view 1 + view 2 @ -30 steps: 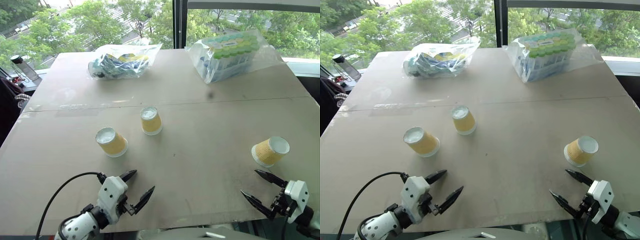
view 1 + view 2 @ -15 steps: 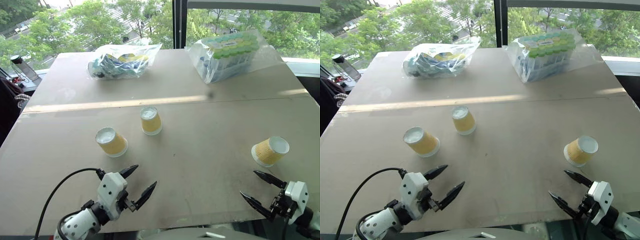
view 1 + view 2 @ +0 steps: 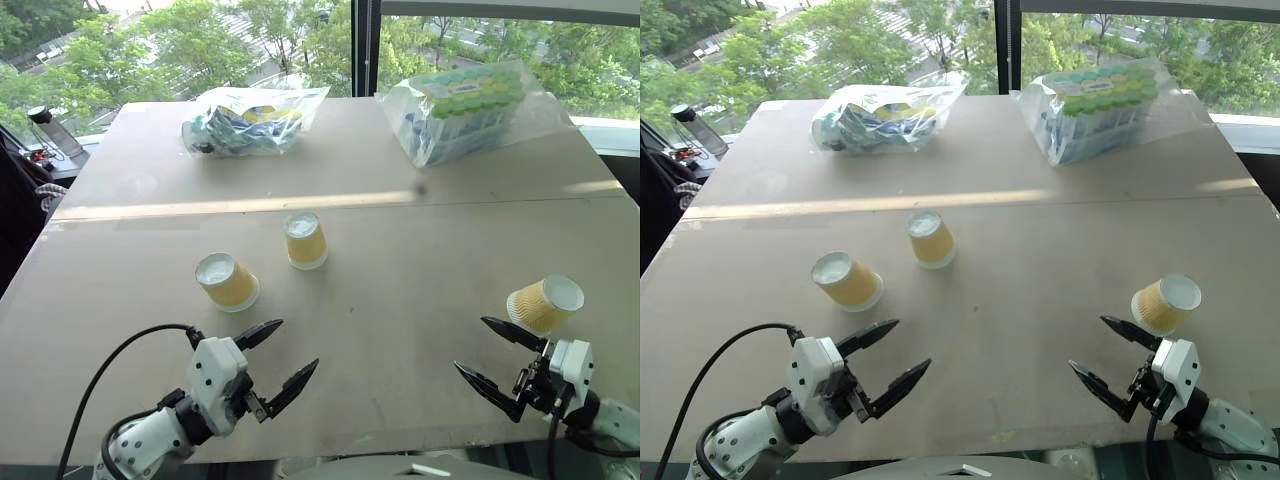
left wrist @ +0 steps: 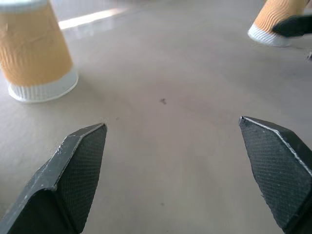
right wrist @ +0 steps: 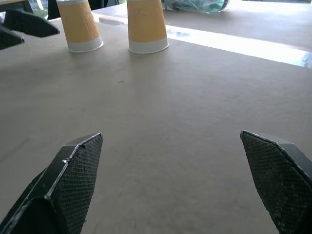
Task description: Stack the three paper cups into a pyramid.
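Observation:
Three yellow ribbed paper cups stand mouth down, apart from one another on the table. One cup (image 3: 228,283) is at the left, a second cup (image 3: 305,241) sits just beyond it near the middle, and the third cup (image 3: 545,303) is at the right. My left gripper (image 3: 297,345) hovers open and empty a little nearer than the left cup (image 4: 34,53). Open and empty as well, my right gripper (image 3: 470,344) sits just inside the right cup, pointing across at the other two cups (image 5: 146,24). No cup rests on another.
At the table's far side lie two clear plastic bags: one of blue-green packets (image 3: 250,120) on the left, one of green-capped bottles (image 3: 465,105) on the right. A tape seam (image 3: 300,203) crosses the tabletop. A dark bottle (image 3: 45,125) stands beyond the left edge.
Both grippers have lifted a little and stayed open. The right one has swung left, away from the table's near right corner; the left one has edged toward the left cup.

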Controlling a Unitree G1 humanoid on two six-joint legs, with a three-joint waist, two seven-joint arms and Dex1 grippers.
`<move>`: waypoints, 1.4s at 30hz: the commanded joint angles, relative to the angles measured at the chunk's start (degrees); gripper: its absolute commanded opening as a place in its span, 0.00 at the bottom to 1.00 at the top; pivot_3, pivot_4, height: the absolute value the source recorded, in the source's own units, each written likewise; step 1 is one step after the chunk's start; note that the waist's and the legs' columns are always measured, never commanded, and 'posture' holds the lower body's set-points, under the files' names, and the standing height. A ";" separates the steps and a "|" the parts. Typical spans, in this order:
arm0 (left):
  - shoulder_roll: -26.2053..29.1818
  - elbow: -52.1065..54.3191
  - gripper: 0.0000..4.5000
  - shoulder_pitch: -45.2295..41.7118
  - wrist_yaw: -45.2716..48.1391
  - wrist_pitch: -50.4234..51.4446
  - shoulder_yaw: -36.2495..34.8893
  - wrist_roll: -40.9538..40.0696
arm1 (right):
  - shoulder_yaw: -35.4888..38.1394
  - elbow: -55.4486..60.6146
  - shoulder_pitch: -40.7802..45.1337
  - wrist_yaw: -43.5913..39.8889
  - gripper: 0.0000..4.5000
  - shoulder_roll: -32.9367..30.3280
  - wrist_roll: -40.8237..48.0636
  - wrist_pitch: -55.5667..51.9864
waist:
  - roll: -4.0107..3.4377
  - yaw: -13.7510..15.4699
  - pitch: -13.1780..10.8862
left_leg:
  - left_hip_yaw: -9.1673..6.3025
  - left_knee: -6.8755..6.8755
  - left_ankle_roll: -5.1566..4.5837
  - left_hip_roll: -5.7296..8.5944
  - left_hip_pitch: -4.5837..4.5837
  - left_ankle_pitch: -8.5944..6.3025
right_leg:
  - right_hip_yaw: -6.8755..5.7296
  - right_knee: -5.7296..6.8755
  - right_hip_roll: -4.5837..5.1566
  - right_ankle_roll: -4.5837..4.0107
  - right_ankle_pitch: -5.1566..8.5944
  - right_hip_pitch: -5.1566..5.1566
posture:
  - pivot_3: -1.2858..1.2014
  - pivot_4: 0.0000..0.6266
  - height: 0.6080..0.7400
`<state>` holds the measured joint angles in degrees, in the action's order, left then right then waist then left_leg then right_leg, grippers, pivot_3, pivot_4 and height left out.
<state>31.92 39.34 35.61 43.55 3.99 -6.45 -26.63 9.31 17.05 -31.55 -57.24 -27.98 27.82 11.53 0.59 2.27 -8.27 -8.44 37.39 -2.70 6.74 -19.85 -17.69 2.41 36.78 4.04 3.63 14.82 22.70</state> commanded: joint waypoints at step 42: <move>16.69 1.58 0.99 -29.90 14.77 20.19 -1.06 -17.53 | 11.93 0.63 17.63 33.98 1.00 8.03 -2.34 -14.22 | -0.33 -1.51 0.15 | 0.08 -0.03 0.05 0.00 0.08 0.04 | 0.03 0.07 -0.11 -0.02 -0.01 0.10 | 0.52 0.24 1.00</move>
<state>48.64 39.18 5.86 58.63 24.39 -6.21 -42.94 21.03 17.25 -14.40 -23.75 -19.95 25.68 -2.95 0.26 0.75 -8.12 -8.37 37.36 -2.65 6.74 -19.77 -17.65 2.45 36.86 3.93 3.61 14.80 22.80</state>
